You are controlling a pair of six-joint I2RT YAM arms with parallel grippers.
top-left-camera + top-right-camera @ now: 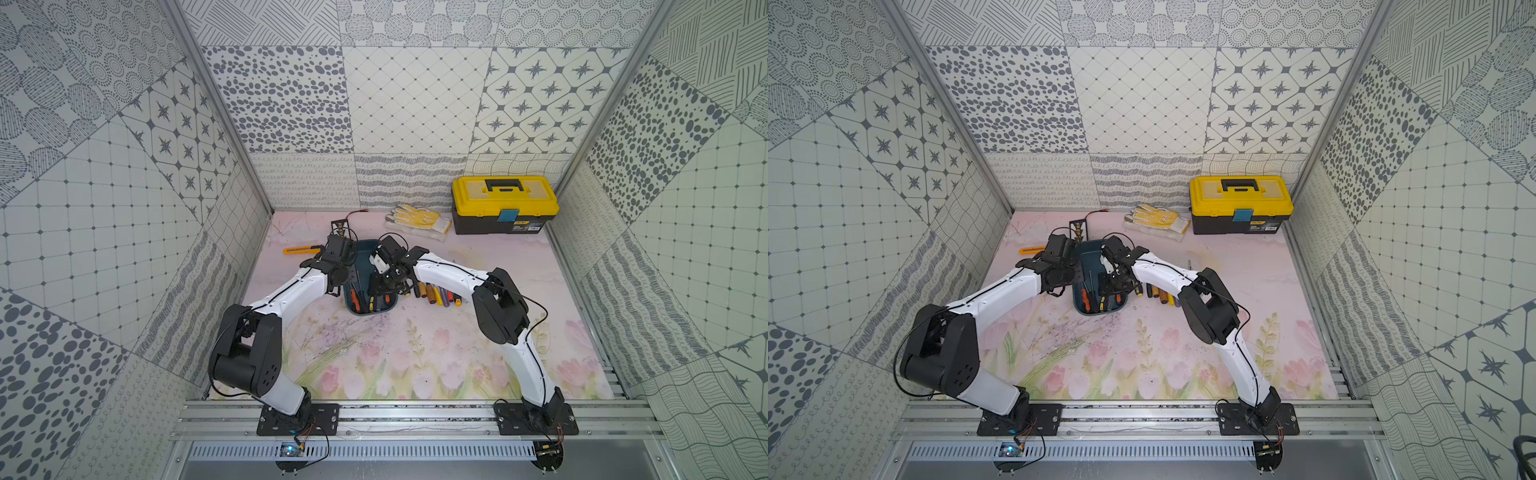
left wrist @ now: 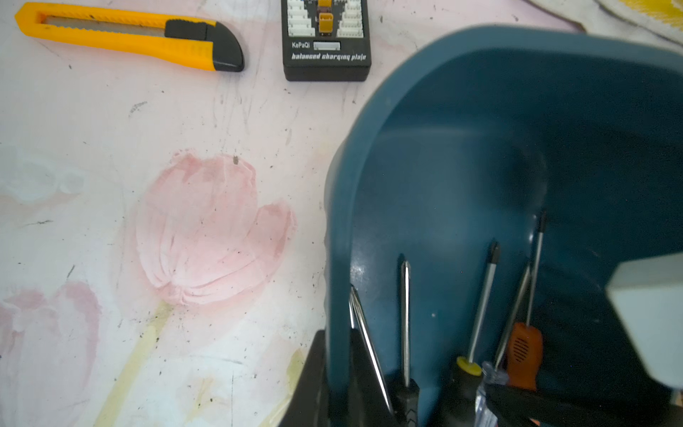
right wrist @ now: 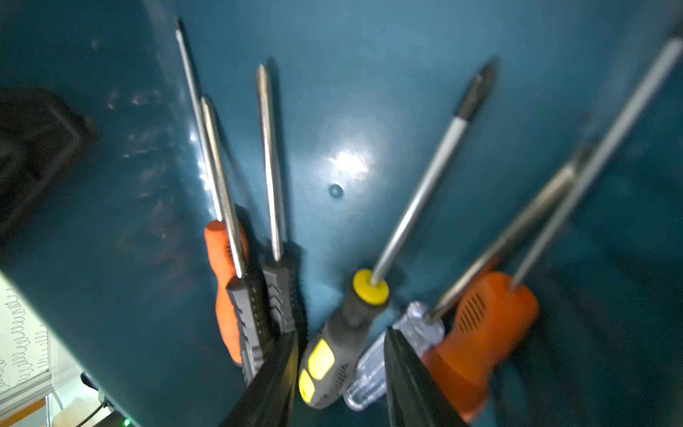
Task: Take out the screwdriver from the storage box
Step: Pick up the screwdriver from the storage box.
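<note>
Black fingers of the right gripper (image 3: 340, 334) stand parted either side of the grey-and-yellow screwdriver (image 3: 325, 355), with its handle directly between them and not visibly pinched. It lies inside the storage box (image 3: 369, 111), its shaft running along the box's length, away from the gripper. Clenched on the box's wall, the left gripper (image 2: 338, 384) steadies it; the right arm is nearer.

The storage box (image 1: 365, 255), a lidless dark teal tub, sits flat. Inside it six screwdrivers (image 3: 272, 166) lie fanned, handles bunched at its near end, the grey-and-yellow screwdriver (image 3: 329, 351) in the middle.
</note>
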